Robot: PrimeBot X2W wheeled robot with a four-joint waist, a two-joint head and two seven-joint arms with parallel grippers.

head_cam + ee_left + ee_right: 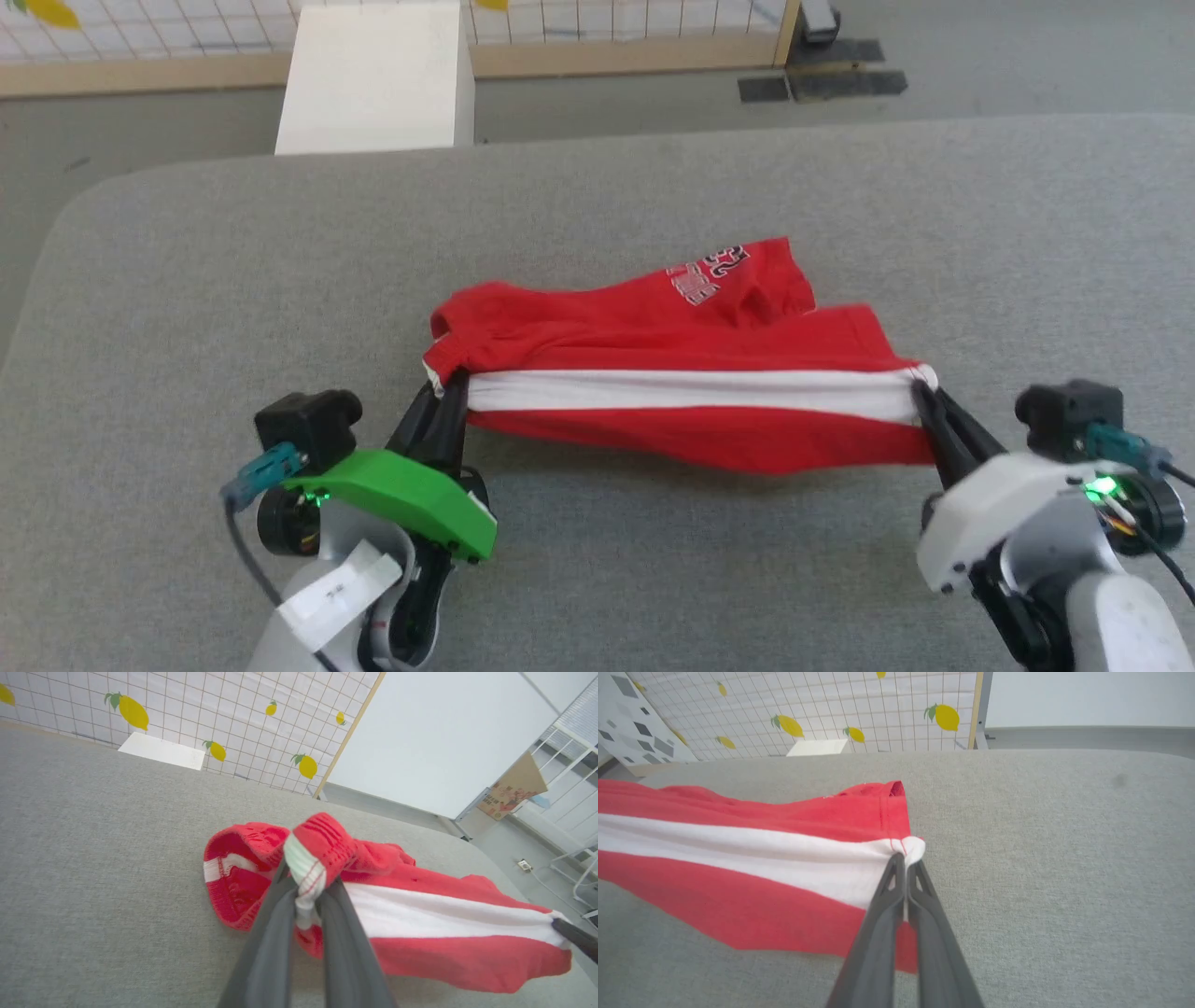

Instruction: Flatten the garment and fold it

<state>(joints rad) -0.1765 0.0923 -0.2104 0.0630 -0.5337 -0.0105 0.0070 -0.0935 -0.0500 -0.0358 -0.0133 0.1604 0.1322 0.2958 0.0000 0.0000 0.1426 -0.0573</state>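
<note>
A: L gripper (pixel 455 390), nearest us at lower left. What's it got?
B: Fingers pinched nearly together on the garment's (pixel 672 425) left end. Bunched hem (white trim w/ red stitching) is squeezed between them, clear in the left wrist view.
A: R gripper (pixel 920 392)?
B: Lower right, jaws fully closed on the opposite end, right at the corner of the white stripe (pixel 691 390).
A: And the garment itself?
B: Strung between the two grippers, approx. mid-table. Red, w/ the wide stripe pulled straight across and the lower red edge hanging loose. The rest lies crumpled behind on the grey padded table (pixel 187 280), white lettering (pixel 705 275) at the heap's far right.
A: Beyond that?
B: White box (pixel 373 79) past the table's far edge, then a grid panel (pixel 210 714) w/ lemon prints.
</note>
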